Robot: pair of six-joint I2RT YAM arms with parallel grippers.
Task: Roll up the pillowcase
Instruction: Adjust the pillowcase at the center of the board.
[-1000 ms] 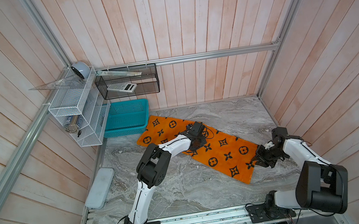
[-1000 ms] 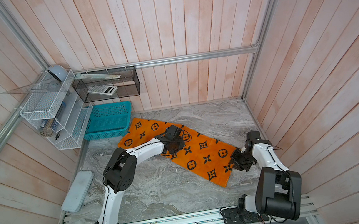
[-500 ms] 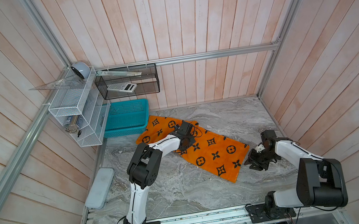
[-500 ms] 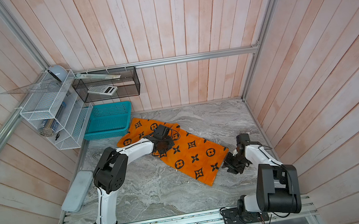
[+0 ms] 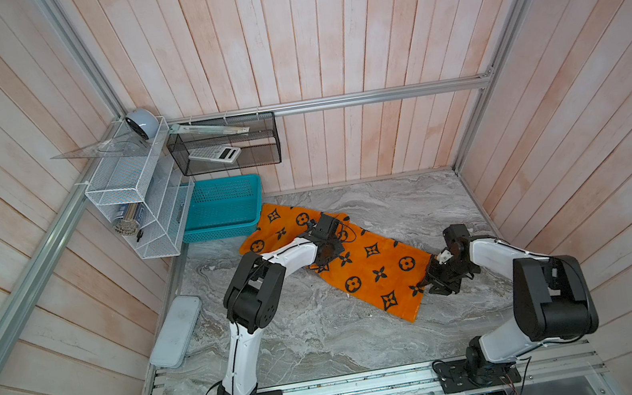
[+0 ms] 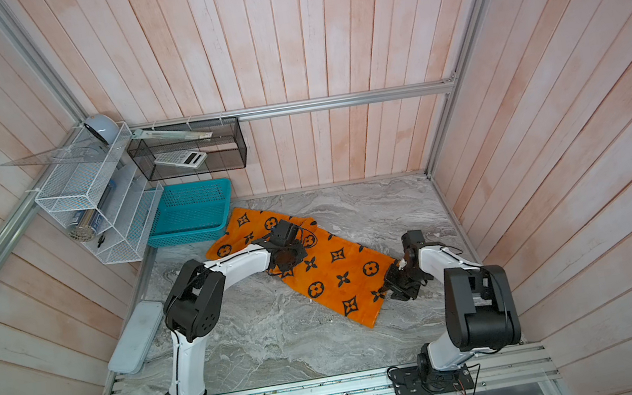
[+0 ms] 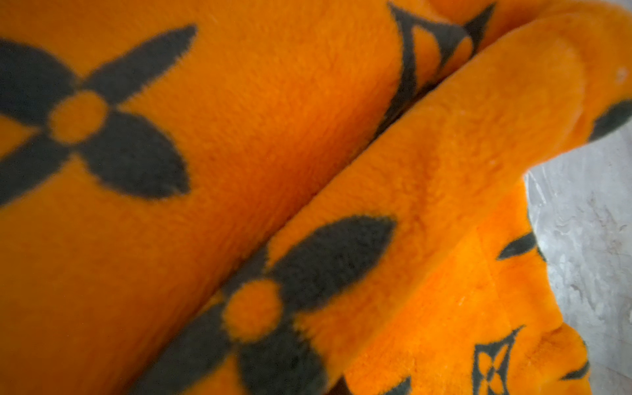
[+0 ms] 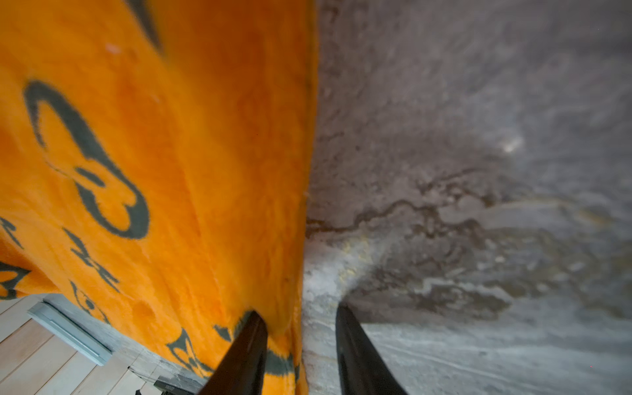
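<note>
Fingers, right gripper (image 8: 297,309): stood apart, released; one dark finger (image 8: 246,349) lay over the hem of the pillowcase (image 8: 154,171), and its partner was over the bare marble tabletop (image 8: 478,239).
Fingers, left gripper (image 5: 327,243): clenched shut and set down on the cloth's far half; the fingers were hidden, so it could not be told whether any plush was pinched.
Pillowcase, position (image 5: 373,261): bright orange plush with black flowers, stars and circled motifs; lay unrolled and mostly flat in a diagonal strip across the middle of the table in both top views.
Pillowcase, near end: reached the right gripper (image 6: 393,280) at the table's right side.
Pillowcase, far end: bunched beside the left gripper; the left wrist view showed one thick layer lapped over another as a fold (image 7: 444,164).
Teal plastic basket (image 5: 222,232): sat at the far left, just beside the cloth's far corner.
Grey flat case (image 5: 176,331): lay along the table's left edge, well apart from the cloth.
White wire rack (image 5: 136,182): was mounted on the left wall above the basket.
Black mesh tray (image 5: 260,139): hung on the back wall and held a calculator (image 5: 216,154).
</note>
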